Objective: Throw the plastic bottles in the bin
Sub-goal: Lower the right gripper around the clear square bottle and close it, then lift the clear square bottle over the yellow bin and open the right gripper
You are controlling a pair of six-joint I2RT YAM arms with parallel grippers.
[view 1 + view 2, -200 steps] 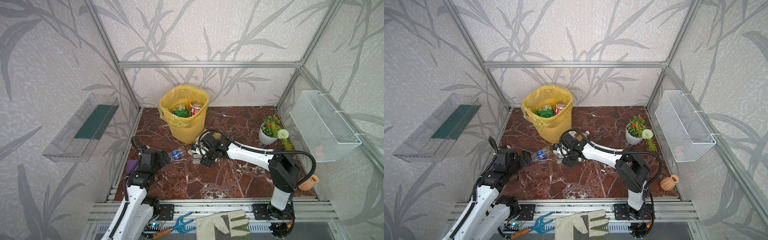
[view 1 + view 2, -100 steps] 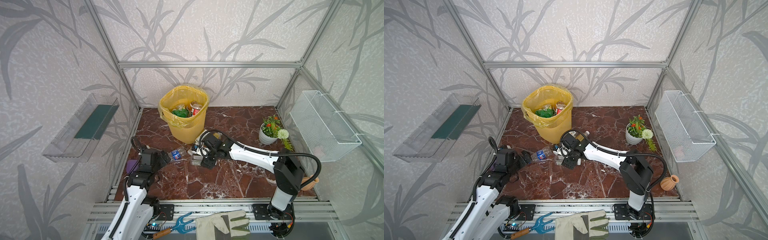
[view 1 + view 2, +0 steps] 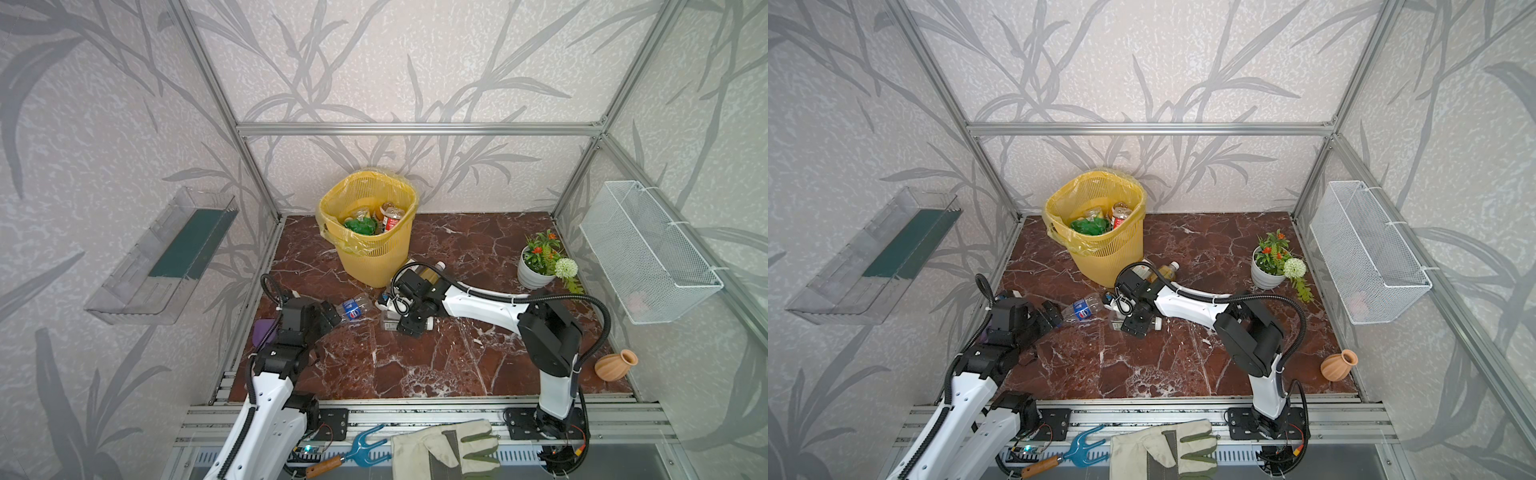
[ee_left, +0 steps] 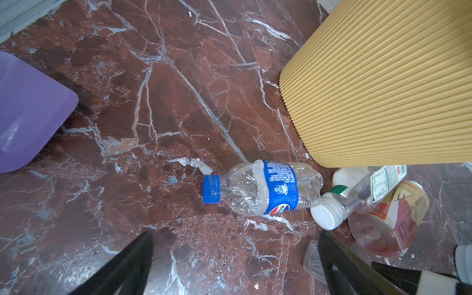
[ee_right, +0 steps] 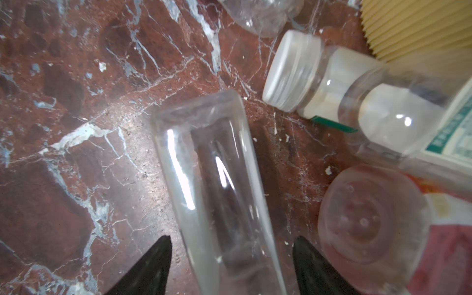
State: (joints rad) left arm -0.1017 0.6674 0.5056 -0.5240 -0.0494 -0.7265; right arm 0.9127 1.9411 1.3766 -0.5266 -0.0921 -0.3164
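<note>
The yellow bin (image 3: 379, 262) (image 3: 1105, 262) stands at the back with several bottles inside. My left gripper (image 4: 235, 245) (image 3: 332, 312) is open and low, just short of a crushed blue-label bottle (image 4: 263, 187) (image 3: 354, 308) lying on the floor. My right gripper (image 5: 232, 246) (image 3: 409, 326) is open astride a clear square bottle (image 5: 212, 178) lying flat, with a small gap on each side. Beside it lie a white-capped bottle (image 5: 319, 84) (image 4: 357, 196) and a red-label bottle (image 5: 378, 224) (image 4: 390, 217). An amber bottle (image 3: 430, 272) (image 3: 1167, 272) lies behind the right wrist.
A potted plant (image 3: 540, 266) and a terracotta vase (image 3: 615, 365) stand at the right. A white wire basket (image 3: 648, 257) hangs on the right wall and a clear tray (image 3: 166, 257) on the left wall. A purple object (image 4: 28, 109) lies by the left arm.
The right arm's elbow has shifted slightly while its gripper stayed low over the clear square bottle. The left arm and the blue-label bottle have not moved.
</note>
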